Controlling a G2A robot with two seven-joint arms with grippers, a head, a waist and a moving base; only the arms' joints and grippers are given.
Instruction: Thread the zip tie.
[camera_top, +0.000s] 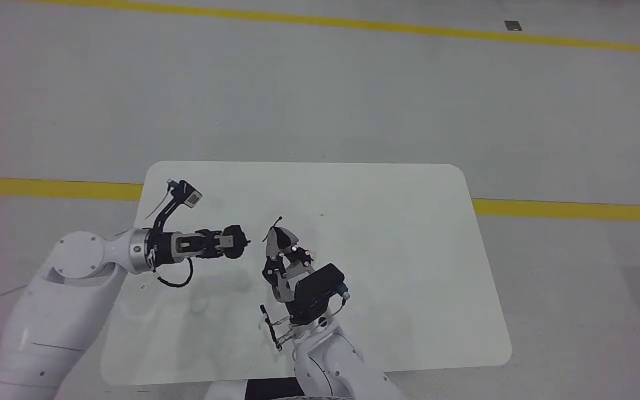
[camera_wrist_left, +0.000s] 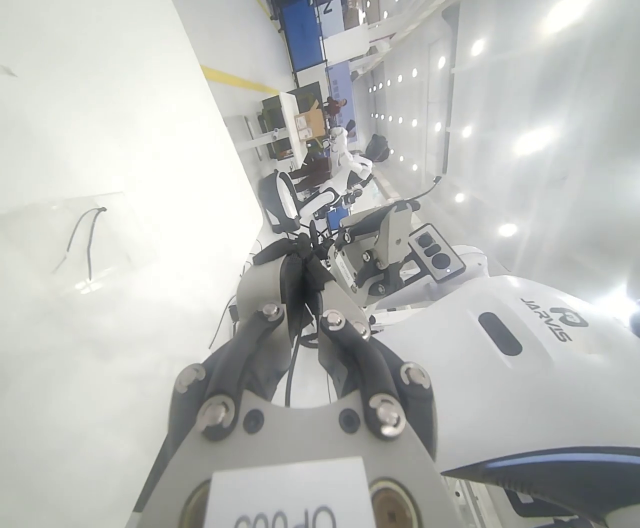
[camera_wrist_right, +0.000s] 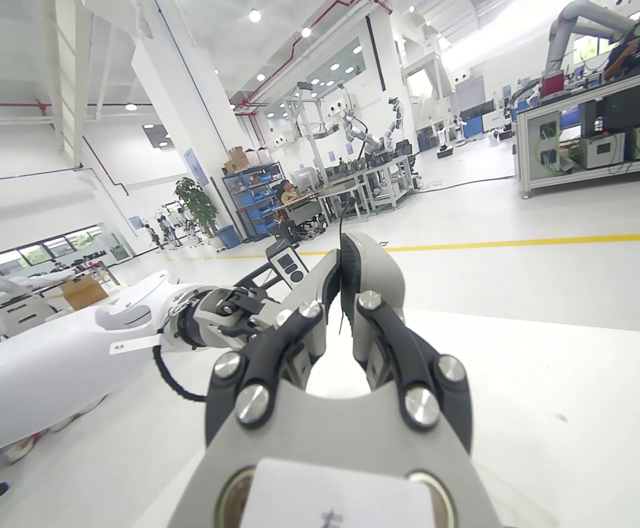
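Right claw (camera_wrist_right: 341, 262) is clamped tight on the zip tie (camera_wrist_right: 342, 220), with the thin black strip poking past its tips, left of centre over the tabletop (camera_top: 400, 220). Left claw (camera_top: 238, 240) sits near it, also pinched closed; can't tell if it's holding anything.
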